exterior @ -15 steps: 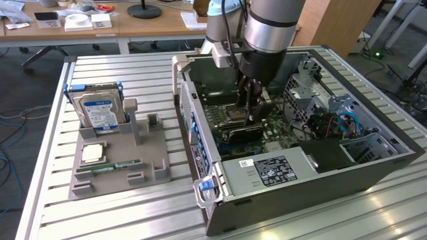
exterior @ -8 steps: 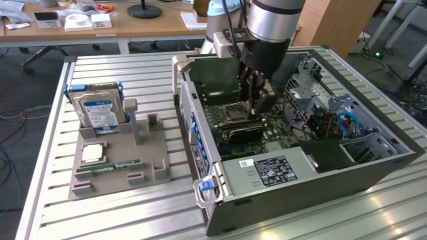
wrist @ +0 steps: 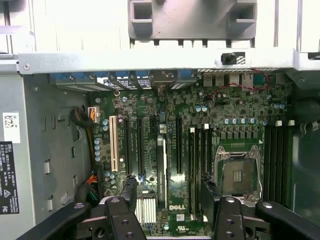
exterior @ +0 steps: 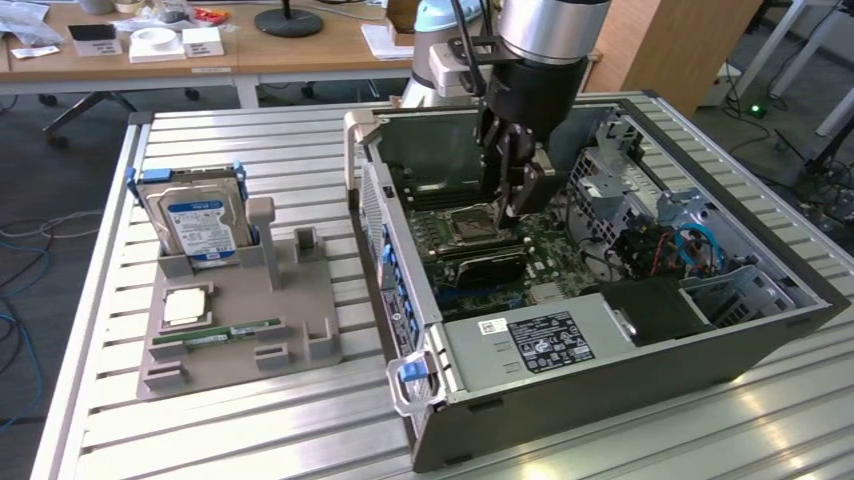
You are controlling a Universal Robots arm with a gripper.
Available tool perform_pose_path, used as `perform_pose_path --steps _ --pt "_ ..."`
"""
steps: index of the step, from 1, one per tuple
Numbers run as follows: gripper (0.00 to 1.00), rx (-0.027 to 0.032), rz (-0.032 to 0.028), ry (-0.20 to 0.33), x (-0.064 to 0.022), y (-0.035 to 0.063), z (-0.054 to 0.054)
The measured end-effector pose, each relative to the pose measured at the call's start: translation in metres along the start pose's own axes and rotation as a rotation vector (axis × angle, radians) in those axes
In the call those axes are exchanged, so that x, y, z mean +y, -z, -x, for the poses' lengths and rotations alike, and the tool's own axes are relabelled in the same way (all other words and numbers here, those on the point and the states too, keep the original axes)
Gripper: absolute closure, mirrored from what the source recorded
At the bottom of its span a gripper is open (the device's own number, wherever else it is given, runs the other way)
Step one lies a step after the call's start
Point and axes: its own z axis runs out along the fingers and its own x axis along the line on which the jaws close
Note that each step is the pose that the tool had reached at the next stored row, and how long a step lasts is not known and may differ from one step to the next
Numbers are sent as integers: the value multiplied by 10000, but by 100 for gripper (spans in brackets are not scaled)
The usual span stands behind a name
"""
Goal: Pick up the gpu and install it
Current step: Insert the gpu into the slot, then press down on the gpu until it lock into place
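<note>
From my seat the job looks mostly done. The gripper (exterior: 514, 205) hangs inside the open computer case (exterior: 601, 390) with its jaws spread wide and nothing between them that they press on. Directly beneath it the gpu (exterior: 481, 263) stands on edge on the motherboard (wrist: 150, 107), apparently seated in one of the long slots. In the wrist view I read it as the thin dark card running straight out ahead between the two fingertips. Whether it is pushed fully home I cannot tell, so I'd count seating as the one item open.

Well off to the side of the gripper, outside the case, the tray (exterior: 227, 360) carries the hard drive (exterior: 198, 222), a processor chip (exterior: 184, 305) and the memory stick (exterior: 220, 332) — the upright posts beside the drive stand empty.

Room is tight low down and free above:
- the bare processor socket (wrist: 237, 175) sits just beside one finger
- empty slots flank the card on the other side
- the case walls ring the gripper, with a metal cage and loose cables (exterior: 667, 250) near — straight up is open
</note>
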Motion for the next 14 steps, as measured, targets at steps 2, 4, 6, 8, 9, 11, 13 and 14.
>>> perform_pose_path --steps 2,4,6,8,9,11,13,14 --pt "37 -1 -1 0 0 0 0" --pt "37 0 0 0 0 0 0" --pt "37 1 0 0 0 1 0" --pt "37 1 0 0 0 1 0" --pt "37 1 0 0 0 1 0" --pt "37 1 0 0 0 1 0" --pt "37 1 1 0 0 1 0" --pt "37 1 0 0 0 1 0"
